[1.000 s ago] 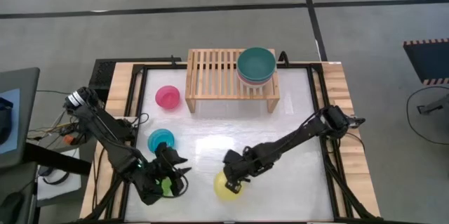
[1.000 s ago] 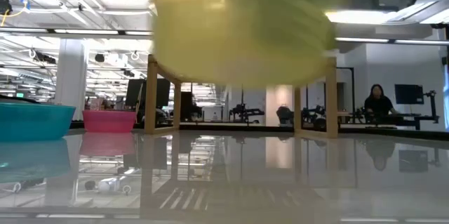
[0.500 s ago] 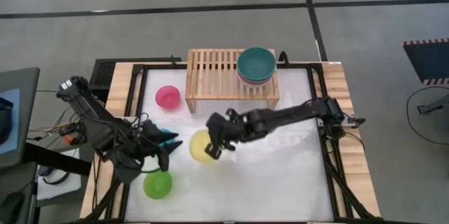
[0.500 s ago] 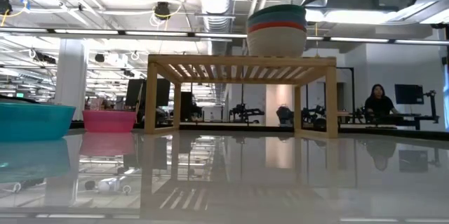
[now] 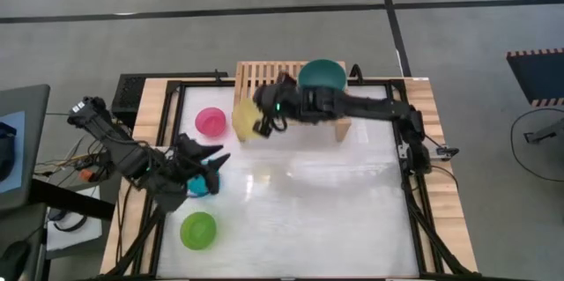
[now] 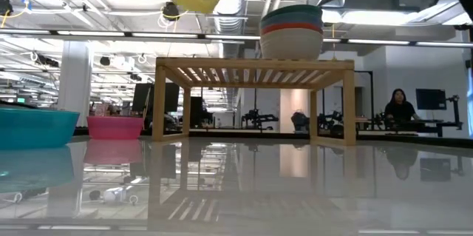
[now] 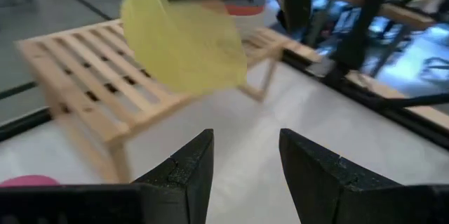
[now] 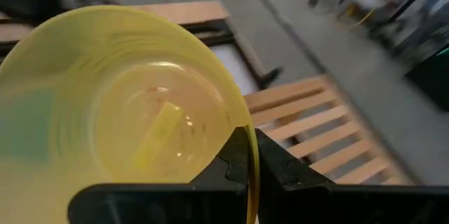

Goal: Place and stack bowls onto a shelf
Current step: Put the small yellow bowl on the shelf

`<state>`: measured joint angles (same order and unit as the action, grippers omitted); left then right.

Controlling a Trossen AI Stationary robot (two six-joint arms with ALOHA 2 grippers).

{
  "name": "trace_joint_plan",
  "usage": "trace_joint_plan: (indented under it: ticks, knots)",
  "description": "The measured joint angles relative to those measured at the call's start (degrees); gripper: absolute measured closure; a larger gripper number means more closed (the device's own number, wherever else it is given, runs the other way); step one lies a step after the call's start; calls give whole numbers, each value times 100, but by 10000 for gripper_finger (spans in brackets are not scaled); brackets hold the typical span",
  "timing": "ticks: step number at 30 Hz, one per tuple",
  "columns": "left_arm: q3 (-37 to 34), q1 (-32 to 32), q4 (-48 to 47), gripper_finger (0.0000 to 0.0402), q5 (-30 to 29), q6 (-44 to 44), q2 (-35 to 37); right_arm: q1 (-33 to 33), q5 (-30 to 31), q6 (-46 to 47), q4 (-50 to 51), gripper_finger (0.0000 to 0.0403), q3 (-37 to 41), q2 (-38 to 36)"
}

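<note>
The right gripper pinches the thin rim of the translucent yellow bowl, holding it tilted in the air over the left end of the slatted light-wood shelf. A nested stack of smooth round bowls, teal bowl on top, sits on the shelf's right end. The left gripper, fingers spread and empty, hovers near the cyan bowl; the pink bowl and lime green bowl rest on the glossy white table.
</note>
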<state>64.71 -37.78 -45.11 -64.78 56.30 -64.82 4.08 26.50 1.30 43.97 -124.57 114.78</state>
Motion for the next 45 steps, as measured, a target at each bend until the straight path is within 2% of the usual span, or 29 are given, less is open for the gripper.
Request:
trace_joint_plan:
  ticks: [8,12,18,24,33,39,45]
  knots:
    - [2,1275,-590,255,265,-16,0,1092,-202,-1996,-934,380,0,0]
    - [2,1967,-504,255,487,-12,0,1651,-1023,-2109,-959,380,0,15]
    - [2,2848,-145,255,966,-391,0,2169,-1740,-2514,-752,380,11,146]
    - [2,3533,596,255,1648,-1253,0,2304,-2366,-2686,-613,380,2,311]
    - [2,4371,1425,255,2562,-2419,0,2141,-2415,-3157,-436,380,4,650]
    - [2,4699,1614,255,3146,-2723,0,1973,-2400,-3349,-363,377,4,647]
    - [2,4854,1614,255,3318,-2830,0,1924,-2337,-3414,-333,371,4,651]
